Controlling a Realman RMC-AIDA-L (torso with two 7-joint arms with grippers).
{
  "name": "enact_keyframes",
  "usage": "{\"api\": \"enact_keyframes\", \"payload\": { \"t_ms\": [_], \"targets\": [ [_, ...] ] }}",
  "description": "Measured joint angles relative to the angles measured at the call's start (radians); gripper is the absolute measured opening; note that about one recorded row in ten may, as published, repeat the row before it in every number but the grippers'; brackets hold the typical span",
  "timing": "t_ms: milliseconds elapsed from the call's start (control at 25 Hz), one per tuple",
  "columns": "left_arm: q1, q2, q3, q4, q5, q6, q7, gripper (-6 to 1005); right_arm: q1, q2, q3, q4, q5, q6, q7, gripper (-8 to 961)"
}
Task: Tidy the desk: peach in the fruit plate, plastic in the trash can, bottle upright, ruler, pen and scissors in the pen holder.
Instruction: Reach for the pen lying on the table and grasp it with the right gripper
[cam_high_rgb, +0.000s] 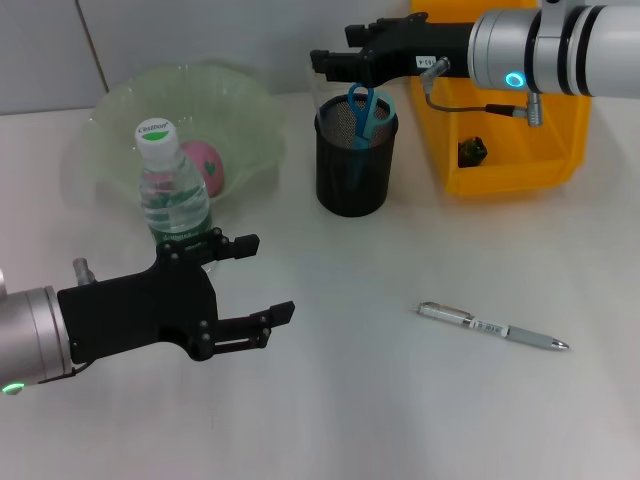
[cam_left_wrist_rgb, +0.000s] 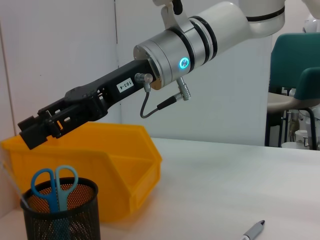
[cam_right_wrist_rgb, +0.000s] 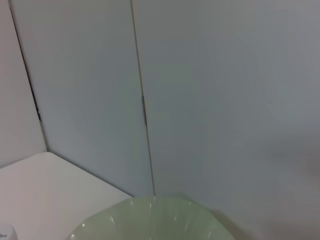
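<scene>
The right gripper (cam_high_rgb: 322, 62) hangs at the upper centre of the head view, just above the rim of the holder (cam_high_rgb: 354, 163); its jaws look about half open, with nothing visible between them, though I cannot tell for sure. The left gripper (cam_high_rgb: 268, 280) sits at the lower left, jaws spread wide and empty, just below the bottle (cam_high_rgb: 170, 185).

Risks, as I judge them: the left fingers are close to the upright bottle, so a careless swing could knock it over. The pen (cam_high_rgb: 492, 326) lies flat at the lower right, thin and round, so it may roll or slip from a pinch. Dropping it into the holder could snag on the scissors (cam_high_rgb: 364, 110) already standing there.

Count:
- one bottle
- one peach (cam_high_rgb: 205, 168), in the plate (cam_high_rgb: 240, 110) at upper left
- one plate
- one holder
- one pair of scissors
- one pen
- one yellow bin (cam_high_rgb: 510, 150) at upper right, with a dark scrap (cam_high_rgb: 472, 150) inside

I also see one clear ruler, in the holder.
</scene>
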Motion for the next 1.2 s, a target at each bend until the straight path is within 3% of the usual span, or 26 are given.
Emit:
{"api": "enact_keyframes", "payload": {
  "t_ms": [280, 480, 520, 680, 720, 760, 880, 920, 960, 1120, 1200],
  "targets": [
    [-0.001, 0.0, 0.0, 0.002, 0.0, -0.001, 0.0, 827, -0.017, -0.001, 0.01, -0.037, 0.011, -0.023, 0.01, 630],
    [-0.002, 0.0, 0.0, 0.004, 0.0, 0.002, -0.006, 827, -0.105, -0.004, 0.014, -0.149, 0.112, -0.112, 0.016, 655],
    [-0.002, 0.0, 0.0, 0.004, 0.0, 0.002, -0.006, 827, -0.152, -0.006, 0.017, -0.214, 0.145, -0.173, 0.035, 660],
    [-0.003, 0.0, 0.001, 0.003, 0.0, 0.003, -0.007, 827, -0.204, -0.013, 0.033, -0.309, 0.152, -0.29, 0.1, 680],
    [-0.003, 0.0, 0.001, 0.003, 0.0, 0.003, -0.007, 827, -0.22, -0.032, 0.056, -0.344, 0.145, -0.405, 0.146, 685],
    [-0.003, 0.0, 0.001, 0.003, 0.0, 0.003, -0.007, 827, -0.22, -0.032, 0.056, -0.344, 0.145, -0.405, 0.146, 690],
    [-0.006, 0.0, 0.005, -0.023, 0.0, 0.008, -0.023, 827, -0.21, -0.076, 0.123, -0.361, 0.102, -0.604, 0.219, 706],
    [-0.008, 0.001, 0.001, -0.029, -0.001, 0.021, -0.046, 827, -0.183, -0.112, 0.185, -0.354, 0.044, -0.728, 0.26, 711],
    [-0.008, 0.001, 0.001, -0.029, -0.001, 0.021, -0.046, 827, -0.183, -0.112, 0.185, -0.354, 0.044, -0.728, 0.26, 716],
    [-0.01, 0.003, -0.006, -0.045, -0.001, 0.039, -0.101, 827, -0.125, -0.183, 0.257, -0.326, -0.057, -0.914, 0.3, 736],
    [-0.011, 0.002, -0.01, -0.046, -0.002, 0.039, -0.111, 827, -0.114, -0.19, 0.259, -0.326, -0.079, -0.941, 0.3, 746]
  ]
}}
